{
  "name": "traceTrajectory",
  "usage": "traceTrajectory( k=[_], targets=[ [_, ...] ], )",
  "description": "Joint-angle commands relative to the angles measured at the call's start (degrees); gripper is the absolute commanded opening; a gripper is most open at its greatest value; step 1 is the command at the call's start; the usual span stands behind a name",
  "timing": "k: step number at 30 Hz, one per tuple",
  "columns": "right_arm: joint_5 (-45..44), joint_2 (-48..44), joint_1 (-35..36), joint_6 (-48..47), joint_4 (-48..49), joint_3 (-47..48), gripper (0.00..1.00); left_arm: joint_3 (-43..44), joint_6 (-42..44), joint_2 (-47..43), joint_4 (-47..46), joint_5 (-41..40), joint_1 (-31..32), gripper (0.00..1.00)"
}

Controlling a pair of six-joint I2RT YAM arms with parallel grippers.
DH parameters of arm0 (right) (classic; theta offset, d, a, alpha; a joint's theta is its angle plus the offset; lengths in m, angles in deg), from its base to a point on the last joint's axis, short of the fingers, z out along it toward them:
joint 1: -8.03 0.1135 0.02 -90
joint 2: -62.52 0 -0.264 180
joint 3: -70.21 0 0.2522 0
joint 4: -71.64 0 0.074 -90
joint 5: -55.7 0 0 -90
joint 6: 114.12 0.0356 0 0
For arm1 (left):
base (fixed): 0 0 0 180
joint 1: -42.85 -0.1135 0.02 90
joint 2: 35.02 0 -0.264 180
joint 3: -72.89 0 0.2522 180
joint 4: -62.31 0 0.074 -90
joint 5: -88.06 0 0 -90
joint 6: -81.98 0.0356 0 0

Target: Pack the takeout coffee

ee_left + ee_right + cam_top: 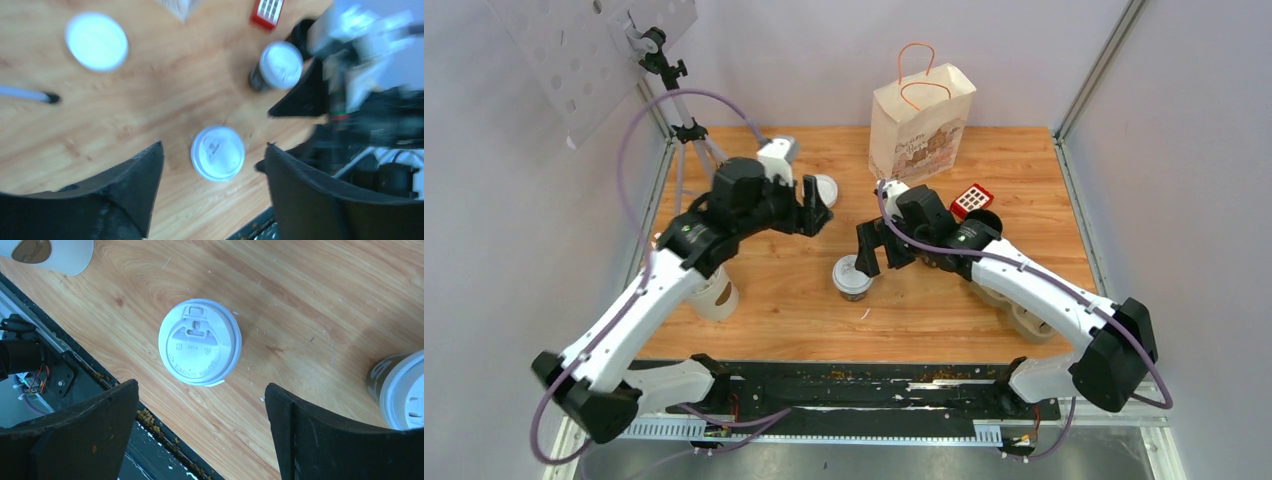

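Observation:
One takeout coffee cup point(852, 277) with a white sip lid stands upright mid-table; it also shows in the left wrist view point(218, 152) and the right wrist view point(200, 342). A second lidded dark cup point(280, 65) stands further right, at the right edge of the right wrist view point(400, 390); my right arm hides it in the top view. My left gripper point(812, 208) point(215, 146) is open and empty, high above the table. My right gripper point(879, 255) point(201, 385) is open and empty, just above and beside the first cup.
A paper bag point(921, 125) with orange handles stands at the back. A loose flat white lid point(825, 188) point(96, 41) lies near the left gripper. A lidless pale cup point(714, 295) point(50, 252) stands left. A red box point(971, 200) point(267, 12) lies by the bag.

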Motion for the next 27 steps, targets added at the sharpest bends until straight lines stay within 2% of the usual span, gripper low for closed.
traceTrajectory(
  k=[1,6,13,27],
  targets=[
    [-6.58,3.98,2.95,-0.41,-2.63,5.65,0.97,7.81,4.79,-8.58,5.66,-9.42,-0.32,0.98],
    [-10.61,9.00,6.92,-0.63,-4.30,10.01,0.97,9.76,6.19,-14.86,6.55,-11.93,-0.27,1.00],
    [-16.81,14.98,11.41,-1.93,-6.69,14.91,0.99,6.33,7.53,-22.54,5.43,-14.16,-0.29,1.00],
    [-18.62,18.73,12.34,-3.79,-7.61,15.52,1.00,0.51,7.45,-27.14,3.83,-14.58,-0.35,1.00]
  ],
)
